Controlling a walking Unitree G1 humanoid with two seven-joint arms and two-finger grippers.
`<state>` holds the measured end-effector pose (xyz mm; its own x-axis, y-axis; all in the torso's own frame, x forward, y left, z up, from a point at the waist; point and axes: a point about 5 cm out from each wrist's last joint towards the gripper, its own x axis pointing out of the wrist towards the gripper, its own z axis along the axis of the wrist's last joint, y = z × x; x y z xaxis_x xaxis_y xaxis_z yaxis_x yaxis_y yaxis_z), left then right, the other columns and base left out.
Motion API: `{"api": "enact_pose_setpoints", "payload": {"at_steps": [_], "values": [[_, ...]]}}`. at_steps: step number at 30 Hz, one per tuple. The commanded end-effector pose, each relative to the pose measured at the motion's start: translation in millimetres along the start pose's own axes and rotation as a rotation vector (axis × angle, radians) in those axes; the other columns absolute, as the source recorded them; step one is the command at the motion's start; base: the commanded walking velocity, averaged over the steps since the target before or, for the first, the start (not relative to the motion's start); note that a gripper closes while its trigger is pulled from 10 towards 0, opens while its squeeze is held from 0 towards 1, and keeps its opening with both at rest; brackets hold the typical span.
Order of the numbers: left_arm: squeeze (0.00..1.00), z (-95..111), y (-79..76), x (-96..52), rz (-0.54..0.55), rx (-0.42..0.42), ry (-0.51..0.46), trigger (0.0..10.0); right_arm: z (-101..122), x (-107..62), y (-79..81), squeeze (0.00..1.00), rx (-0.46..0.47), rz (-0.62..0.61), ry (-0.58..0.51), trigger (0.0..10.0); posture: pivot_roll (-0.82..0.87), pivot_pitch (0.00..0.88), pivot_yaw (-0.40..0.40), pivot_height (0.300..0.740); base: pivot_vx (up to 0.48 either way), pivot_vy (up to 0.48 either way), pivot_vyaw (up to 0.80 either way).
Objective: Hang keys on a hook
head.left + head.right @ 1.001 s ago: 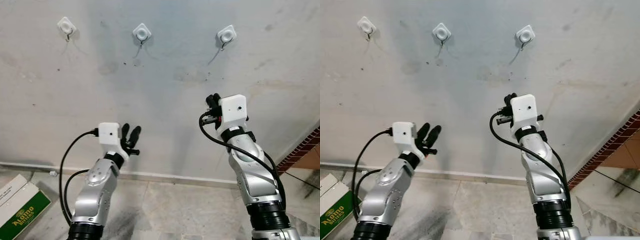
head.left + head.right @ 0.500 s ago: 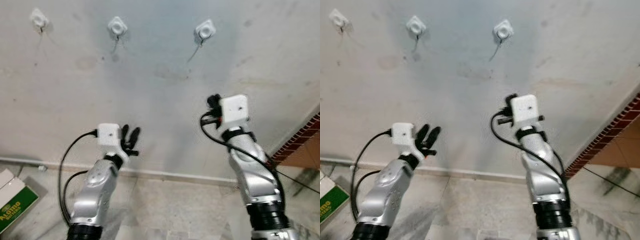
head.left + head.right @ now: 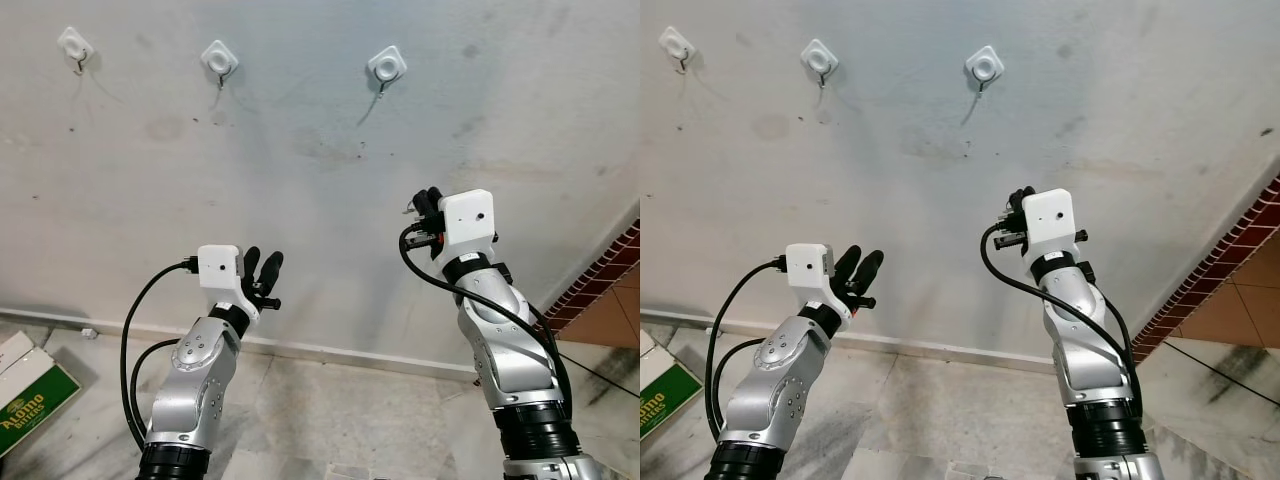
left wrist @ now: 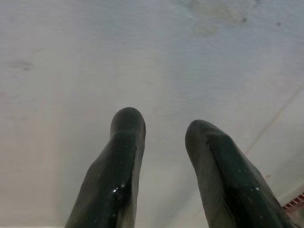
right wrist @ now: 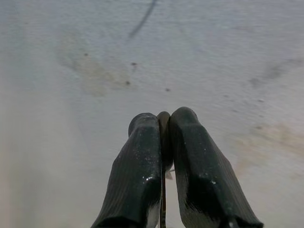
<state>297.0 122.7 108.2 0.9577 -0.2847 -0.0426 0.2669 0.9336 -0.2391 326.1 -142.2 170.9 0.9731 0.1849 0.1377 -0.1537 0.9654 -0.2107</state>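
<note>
Right claw (image 5: 164, 124) pinches a thin brown key (image 5: 164, 137) below three white wall hooks (image 3: 386, 65); left claw (image 4: 164, 135) gapes open.

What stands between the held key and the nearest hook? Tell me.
Nothing visible. The right gripper pinches the key below the rightmost hook, with bare wall between them.

Keys (image 5: 164, 137): hiding between the right gripper (image 5: 164, 124) fingers, showing only a thin edge.
Box (image 3: 28, 400): running off the frame's edge.
</note>
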Motion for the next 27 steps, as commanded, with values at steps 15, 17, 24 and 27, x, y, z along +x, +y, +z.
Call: {"api": "enact_pose_setpoints", "payload": {"at_steps": [15, 17, 24, 27], "values": [[0.0, 3, -1.5, -0.3, -0.021, -0.01, -0.021, 10.0, 6, -0.3, -1.7, 0.0, 0.003, -0.002, -0.028, 10.0, -0.1, 0.095, -0.01, 0.74, 0.117, 0.0, 0.0], [0.0, 4, -1.3, -0.4, -0.018, -0.007, -0.021, 10.0, 6, -1.7, -2.0, 0.0, 0.005, -0.001, -0.033, 10.0, -0.1, 0.095, -0.01, 0.74, 0.247, 0.0, 0.0], [0.0, 9, 4.6, -16.7, 0.009, 0.026, -0.015, 10.0, 4, -19.2, -2.5, 0.0, 0.03, 0.008, -0.025, 10.0, -0.1, 0.092, -0.001, 0.74, 0.0, 0.0, 0.0], [0.0, 8, 12.8, -36.3, 0.039, 0.045, -0.002, 10.0, 3, -30.6, -1.3, 0.0, 0.046, 0.012, -0.012, 10.0, -0.08, 0.092, -0.001, 0.74, 0.0, 0.0, 0.0]]}}
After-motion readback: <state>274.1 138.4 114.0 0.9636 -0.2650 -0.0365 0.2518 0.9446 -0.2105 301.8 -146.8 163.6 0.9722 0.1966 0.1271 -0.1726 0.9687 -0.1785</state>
